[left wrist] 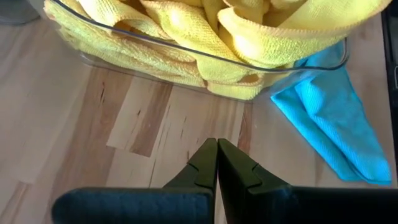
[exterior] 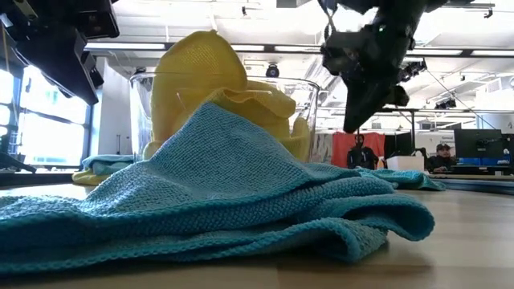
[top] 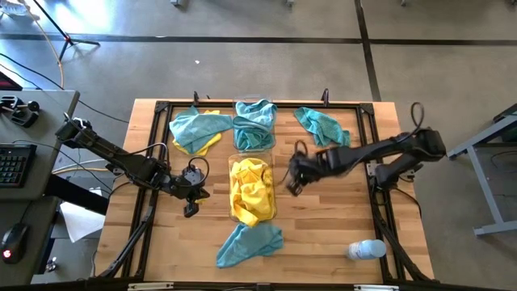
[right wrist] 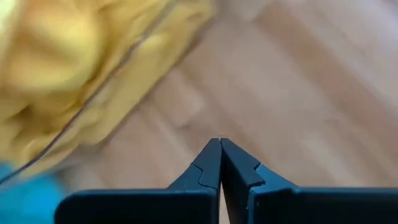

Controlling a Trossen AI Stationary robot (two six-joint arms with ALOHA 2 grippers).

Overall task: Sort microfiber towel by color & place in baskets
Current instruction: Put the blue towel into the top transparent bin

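Note:
Two clear baskets stand mid-table: the far one holds teal towels, the near one is heaped with yellow towels. Loose towels lie on the wood: a teal one on a yellow one at far left, a teal one at far right, and a teal one at the near edge, large in the low view. My left gripper is shut, empty, left of the yellow basket. My right gripper is shut, empty, above the table right of that basket.
A clear plastic bottle lies on its side at the near right. Black frame rails run along the table's sides. Bare wood shows between the yellow basket and the right rail. People sit at desks in the room beyond.

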